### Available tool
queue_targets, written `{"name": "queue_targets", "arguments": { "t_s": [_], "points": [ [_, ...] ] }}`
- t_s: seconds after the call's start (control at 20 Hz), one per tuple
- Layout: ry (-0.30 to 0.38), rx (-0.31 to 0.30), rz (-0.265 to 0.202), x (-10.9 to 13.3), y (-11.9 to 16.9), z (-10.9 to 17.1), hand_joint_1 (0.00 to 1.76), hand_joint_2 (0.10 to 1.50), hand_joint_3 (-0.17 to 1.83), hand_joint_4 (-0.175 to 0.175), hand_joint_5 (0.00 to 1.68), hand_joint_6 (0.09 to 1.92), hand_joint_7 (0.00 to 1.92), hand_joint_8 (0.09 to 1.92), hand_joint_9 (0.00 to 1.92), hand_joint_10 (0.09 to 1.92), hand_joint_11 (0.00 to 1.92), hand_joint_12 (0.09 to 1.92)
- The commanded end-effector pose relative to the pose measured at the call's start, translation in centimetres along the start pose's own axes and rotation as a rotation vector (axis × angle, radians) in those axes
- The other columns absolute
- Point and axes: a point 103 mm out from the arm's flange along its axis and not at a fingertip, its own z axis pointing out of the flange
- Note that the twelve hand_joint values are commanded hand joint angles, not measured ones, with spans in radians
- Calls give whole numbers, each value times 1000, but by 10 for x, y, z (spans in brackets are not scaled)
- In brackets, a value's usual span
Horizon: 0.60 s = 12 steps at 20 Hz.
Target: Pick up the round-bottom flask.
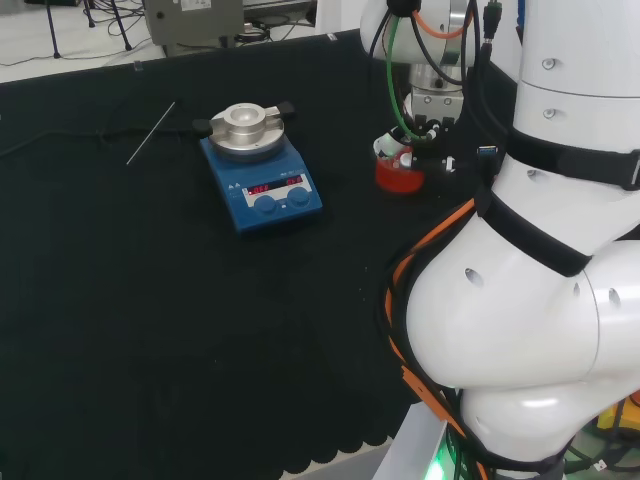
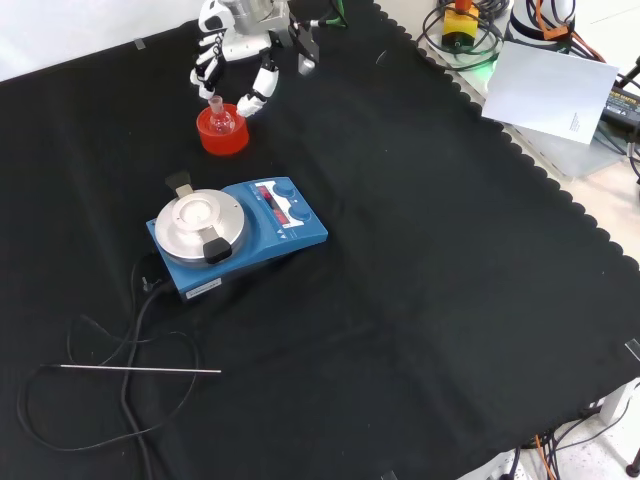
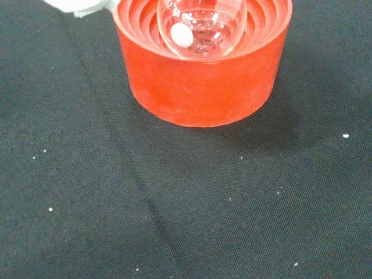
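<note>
In the front view's upper left, the black and white hand (image 2: pixel 236 45) hangs with fingers spread just above the clear round-bottom flask (image 2: pixel 220 118) in its red ribbed ring stand (image 2: pixel 224 136). Just below stands the blue hotplate stirrer (image 2: pixel 238 234) — the nearest obstacle. Bare black cloth (image 2: pixel 450 280) lies open across the right — unobstructed.

The black-clothed bench (image 2: pixel 420 260) carries a red ribbed stand (image 2: pixel 223 133), a blue stirrer plate (image 2: pixel 238 237), its cable (image 2: pixel 130 340) and a thin rod (image 2: pixel 135 370).
</note>
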Motion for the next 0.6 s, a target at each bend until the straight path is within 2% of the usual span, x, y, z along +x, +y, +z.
{"name": "queue_targets", "arguments": {
  "t_s": [0.05,0.6],
  "points": [
    [-5,-4,6,0,2,1,718,687,521,-38,706,122,250,624,441,669,0,1366],
    [-6,-12,16,-2,4,0,731,708,517,-31,785,179,262,620,449,663,0,1370]
  ]
}}
